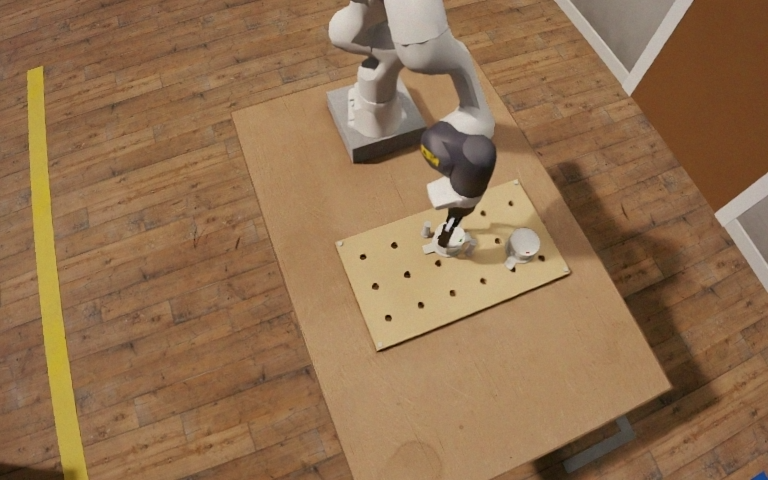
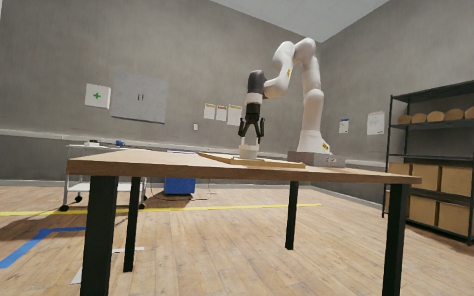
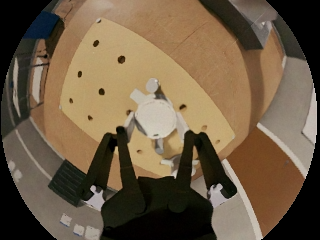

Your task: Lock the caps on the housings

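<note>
Two white round housings with caps stand upright on a tan pegboard. Both housings are plain white. My gripper points straight down over the left housing and is open around its cap, one finger on each side. In the wrist view the cap sits between my fingers. The side view shows my gripper on the housing. The right housing stands apart, untouched.
A small grey peg stands on the pegboard just left of the left housing. The pegboard has several holes. The robot base block sits at the far end of the wooden table.
</note>
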Controlling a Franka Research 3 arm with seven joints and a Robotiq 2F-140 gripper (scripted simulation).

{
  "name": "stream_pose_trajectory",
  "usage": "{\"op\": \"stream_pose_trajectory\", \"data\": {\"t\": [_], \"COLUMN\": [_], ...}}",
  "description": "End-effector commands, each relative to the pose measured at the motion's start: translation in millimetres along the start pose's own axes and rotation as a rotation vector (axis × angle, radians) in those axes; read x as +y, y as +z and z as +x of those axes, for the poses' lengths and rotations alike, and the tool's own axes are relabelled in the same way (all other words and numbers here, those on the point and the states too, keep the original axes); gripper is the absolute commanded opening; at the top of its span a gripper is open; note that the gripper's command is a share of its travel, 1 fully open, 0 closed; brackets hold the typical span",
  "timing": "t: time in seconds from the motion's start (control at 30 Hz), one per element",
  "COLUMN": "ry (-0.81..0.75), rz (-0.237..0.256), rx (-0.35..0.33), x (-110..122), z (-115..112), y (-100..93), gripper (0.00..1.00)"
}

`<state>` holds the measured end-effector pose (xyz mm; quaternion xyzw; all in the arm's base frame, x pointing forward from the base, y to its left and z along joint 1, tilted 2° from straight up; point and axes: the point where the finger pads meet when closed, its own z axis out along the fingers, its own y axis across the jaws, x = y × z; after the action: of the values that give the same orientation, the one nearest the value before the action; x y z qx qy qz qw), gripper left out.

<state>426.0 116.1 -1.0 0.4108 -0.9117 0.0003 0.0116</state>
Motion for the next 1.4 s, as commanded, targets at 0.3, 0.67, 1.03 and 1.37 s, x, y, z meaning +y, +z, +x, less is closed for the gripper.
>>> {"op": "stream_pose_trajectory", "data": {"t": [0.3, 0.67, 1.03, 1.37], "ry": [-0.150, -0.369, -0.498, -0.498], "rz": [-0.013, -0.012, -0.012, -0.012], "rx": [-0.003, -0.004, -0.005, -0.005], "x": [0.0, 0.0, -0.1, 0.3], "z": [1.3, 1.3, 1.3, 1.3], "y": [0.8, 0.8, 0.8, 0.8], "gripper": [0.10, 0.10, 0.10, 0.10]}}
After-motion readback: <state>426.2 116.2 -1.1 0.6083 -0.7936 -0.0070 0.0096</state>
